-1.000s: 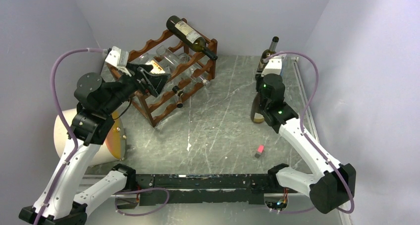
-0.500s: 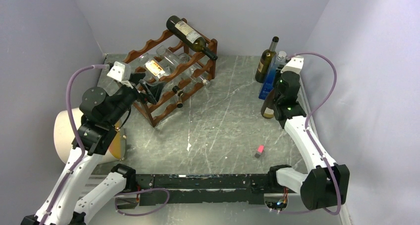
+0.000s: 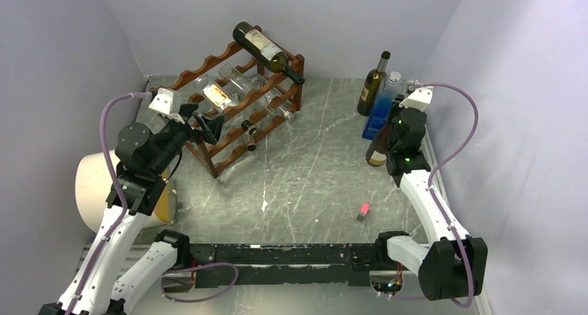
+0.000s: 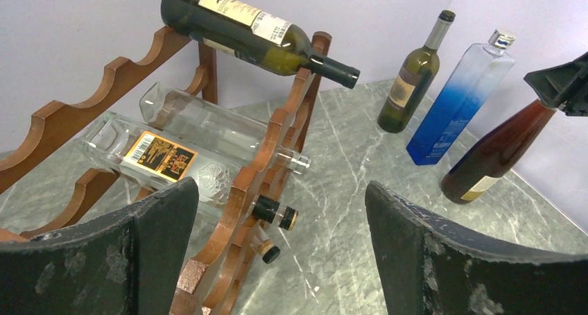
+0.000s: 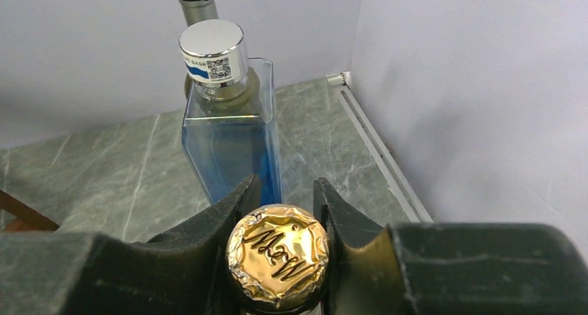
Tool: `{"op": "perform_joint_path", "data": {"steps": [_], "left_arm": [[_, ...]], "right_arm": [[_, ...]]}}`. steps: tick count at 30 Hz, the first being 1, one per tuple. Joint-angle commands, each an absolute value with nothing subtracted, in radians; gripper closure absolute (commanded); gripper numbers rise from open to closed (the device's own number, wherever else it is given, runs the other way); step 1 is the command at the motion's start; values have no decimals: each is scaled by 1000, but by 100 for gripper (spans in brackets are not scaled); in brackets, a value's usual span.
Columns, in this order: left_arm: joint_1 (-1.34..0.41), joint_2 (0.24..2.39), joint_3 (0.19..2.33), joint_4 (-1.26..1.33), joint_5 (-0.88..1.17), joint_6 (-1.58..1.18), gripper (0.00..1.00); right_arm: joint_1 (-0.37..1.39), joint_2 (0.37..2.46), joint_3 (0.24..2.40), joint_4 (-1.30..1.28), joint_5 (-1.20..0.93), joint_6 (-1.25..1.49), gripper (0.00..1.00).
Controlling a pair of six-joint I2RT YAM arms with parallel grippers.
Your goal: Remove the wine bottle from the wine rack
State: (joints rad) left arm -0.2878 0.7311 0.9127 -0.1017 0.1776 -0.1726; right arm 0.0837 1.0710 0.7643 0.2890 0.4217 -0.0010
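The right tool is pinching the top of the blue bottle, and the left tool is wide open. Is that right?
Not quite. The right tool is pinching the gold-capped brown bottle; the blue bottle stands ungripped beyond it, as the right wrist view shows. The left tool is wide open.

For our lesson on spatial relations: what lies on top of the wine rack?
A dark labelled wine bottle lies on its side across the wine rack's top rails. Where its underside touches is covered.

Gold-capped bottle — cap embossed "M&W"
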Motion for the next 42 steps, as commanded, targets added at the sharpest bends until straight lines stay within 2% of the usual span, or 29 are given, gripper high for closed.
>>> {"op": "perform_joint_path", "data": {"steps": [1,3,8,13,23,28,35,42], "left_arm": [[-260,723,889,-45,199,-180,7],[-246,729,884,-39,205,-183,7],[-235,749,868,-16,195,-188,7],[-235,844,984,-81,224,-226,7],[-235,1024,1178,-225,272,-486,7],[-235,1121,1229,-173,321,-652,7],[-235,1304,1338,-111,237,-883,7],[-236,1575,1481,-6,185,-1044,7]], "right_arm": [[75,1024,804,358,401,21,63],[73,1024,837,319,393,21,43],[74,992,909,208,381,22,15],[75,932,968,54,266,65,1],[75,778,963,-80,-67,223,0],[74,731,990,-175,-176,348,0],[75,555,927,-203,-186,349,0],[75,492,912,-262,-166,267,0]]}}
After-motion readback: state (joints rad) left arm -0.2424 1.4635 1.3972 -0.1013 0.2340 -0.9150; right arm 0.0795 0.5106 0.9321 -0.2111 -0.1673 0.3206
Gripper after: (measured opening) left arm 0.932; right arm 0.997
